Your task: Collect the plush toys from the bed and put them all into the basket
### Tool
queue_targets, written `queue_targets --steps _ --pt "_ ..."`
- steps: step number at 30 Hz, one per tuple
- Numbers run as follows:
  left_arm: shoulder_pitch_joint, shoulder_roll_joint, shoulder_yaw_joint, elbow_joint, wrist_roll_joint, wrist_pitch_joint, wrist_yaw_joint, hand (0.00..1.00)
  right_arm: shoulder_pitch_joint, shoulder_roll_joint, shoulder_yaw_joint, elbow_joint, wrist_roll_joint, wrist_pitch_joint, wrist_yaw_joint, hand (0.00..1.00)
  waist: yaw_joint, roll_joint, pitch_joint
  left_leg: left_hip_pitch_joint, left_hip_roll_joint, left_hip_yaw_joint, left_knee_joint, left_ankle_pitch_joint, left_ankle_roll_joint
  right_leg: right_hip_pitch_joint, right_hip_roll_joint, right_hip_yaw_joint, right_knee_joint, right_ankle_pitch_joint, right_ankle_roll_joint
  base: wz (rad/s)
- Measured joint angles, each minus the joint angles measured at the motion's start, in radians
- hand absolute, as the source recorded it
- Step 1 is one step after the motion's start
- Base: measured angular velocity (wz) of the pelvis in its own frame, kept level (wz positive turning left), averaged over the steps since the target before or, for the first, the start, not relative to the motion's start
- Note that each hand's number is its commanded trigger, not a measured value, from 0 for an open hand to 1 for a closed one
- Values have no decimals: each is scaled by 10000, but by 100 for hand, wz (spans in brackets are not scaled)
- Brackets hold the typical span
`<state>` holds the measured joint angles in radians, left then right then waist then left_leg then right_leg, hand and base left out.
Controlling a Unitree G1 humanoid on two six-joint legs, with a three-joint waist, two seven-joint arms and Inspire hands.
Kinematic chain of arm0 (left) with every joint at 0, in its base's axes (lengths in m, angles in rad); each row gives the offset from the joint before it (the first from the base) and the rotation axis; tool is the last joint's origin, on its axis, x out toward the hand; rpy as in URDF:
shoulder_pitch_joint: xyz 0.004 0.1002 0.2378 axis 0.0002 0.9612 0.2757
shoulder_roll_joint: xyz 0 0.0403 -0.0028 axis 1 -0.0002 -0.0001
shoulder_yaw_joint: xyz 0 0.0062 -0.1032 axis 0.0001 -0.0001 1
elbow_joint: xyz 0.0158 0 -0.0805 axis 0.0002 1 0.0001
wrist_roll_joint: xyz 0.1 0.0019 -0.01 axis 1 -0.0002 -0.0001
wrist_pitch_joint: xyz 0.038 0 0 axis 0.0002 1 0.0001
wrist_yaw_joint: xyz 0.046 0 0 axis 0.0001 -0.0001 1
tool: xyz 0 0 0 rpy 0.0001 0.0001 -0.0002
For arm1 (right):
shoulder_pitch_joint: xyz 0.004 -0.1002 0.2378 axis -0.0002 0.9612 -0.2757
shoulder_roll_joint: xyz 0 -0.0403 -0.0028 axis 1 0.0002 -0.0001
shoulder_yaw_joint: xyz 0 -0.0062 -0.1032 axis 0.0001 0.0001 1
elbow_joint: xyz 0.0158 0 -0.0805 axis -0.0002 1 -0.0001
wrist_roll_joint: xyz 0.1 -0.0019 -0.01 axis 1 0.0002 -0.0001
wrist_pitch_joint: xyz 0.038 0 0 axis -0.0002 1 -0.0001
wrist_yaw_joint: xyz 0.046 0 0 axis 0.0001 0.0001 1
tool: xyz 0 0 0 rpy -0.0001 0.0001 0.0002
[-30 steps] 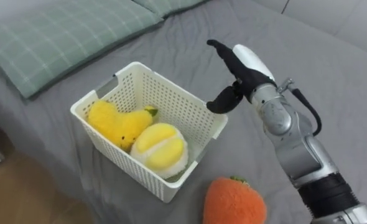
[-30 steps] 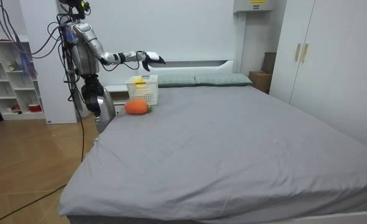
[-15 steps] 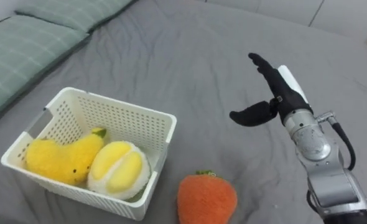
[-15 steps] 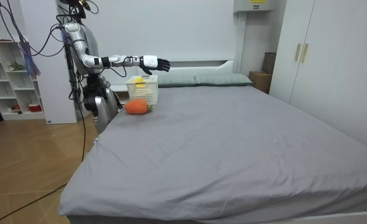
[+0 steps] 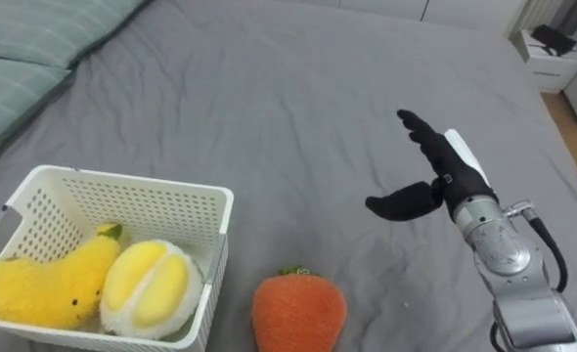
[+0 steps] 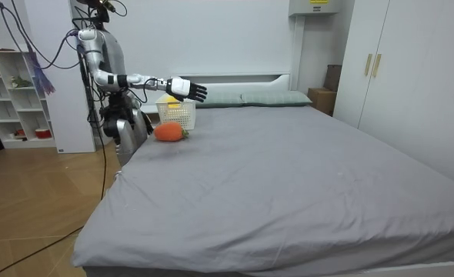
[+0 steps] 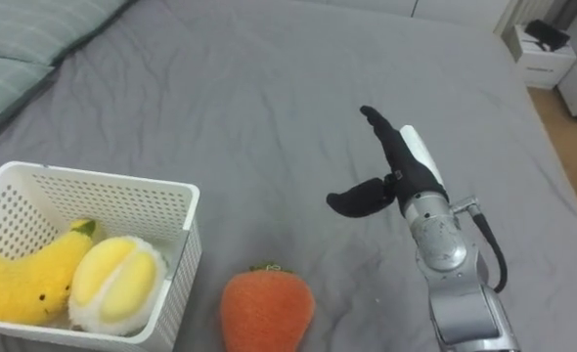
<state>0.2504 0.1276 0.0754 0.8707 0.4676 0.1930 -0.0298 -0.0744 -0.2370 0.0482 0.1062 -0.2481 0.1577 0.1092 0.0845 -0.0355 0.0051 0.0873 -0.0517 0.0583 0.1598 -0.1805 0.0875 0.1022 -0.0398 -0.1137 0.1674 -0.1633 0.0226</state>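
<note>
An orange strawberry-shaped plush (image 5: pixel 298 311) (image 7: pixel 267 309) (image 6: pixel 168 132) lies on the grey bed (image 5: pixel 298 117) just right of a white perforated basket (image 5: pixel 186 196) (image 7: pixel 161 196) (image 6: pixel 176 114). In the basket lie a yellow banana plush (image 5: pixel 44 286) and a pale yellow round plush (image 5: pixel 150 287). My right hand (image 5: pixel 437 178) (image 7: pixel 396 172) (image 6: pixel 185 88) hovers open and empty above the sheet, to the right of and beyond the orange plush, fingers straight and thumb spread.
Green checked pillows (image 5: pixel 24 49) lie at the bed's head, upper left. A white nightstand (image 5: pixel 548 54) stands past the bed's far edge. In the room view I stand at the bed's corner by a white shelf unit (image 6: pixel 15 96); wardrobes (image 6: pixel 412 77) line the right.
The camera has swung right, sliding basket and plush leftward in view. In the room view my right arm has lowered and swung toward the room camera; the hand stays open.
</note>
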Motion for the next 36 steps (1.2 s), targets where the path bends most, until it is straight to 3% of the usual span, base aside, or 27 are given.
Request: queue_targets --steps 2,7,18,29,36 --pt "-34 6 1 153 -63 -55 9 0 205 22 59 4 149 -50 9 0 5 58 27 17 18 4 -2 -10 -16 8 17 5 5 4 -7 -2" --pt "-118 -1 -18 342 -60 -63 9 0 631 71 150 4 179 -71 37 0 12 176 -42 12 67 50 7 -31 -54 -38 55 10 10 14 -24 -2" --pt "-65 13 -130 302 -2 -39 71 0 831 131 895 6 -733 -70 585 0 34 47 -94 -53 89 160 2 -45 -71 -128 67 18 14 33 -54 -3" --pt "234 38 -641 -167 -26 -4 209 0 972 312 1459 99 -1398 -34 1339 0 61 58 -19 -177 75 10 22 -49 -66 -141 70 -37 15 33 -54 3" --pt "192 -104 -884 -165 -45 -27 232 0 1032 510 2006 457 -1873 -28 1733 0 205 96 35 -236 64 -85 51 -50 -67 -143 39 -331 4 33 -54 4"
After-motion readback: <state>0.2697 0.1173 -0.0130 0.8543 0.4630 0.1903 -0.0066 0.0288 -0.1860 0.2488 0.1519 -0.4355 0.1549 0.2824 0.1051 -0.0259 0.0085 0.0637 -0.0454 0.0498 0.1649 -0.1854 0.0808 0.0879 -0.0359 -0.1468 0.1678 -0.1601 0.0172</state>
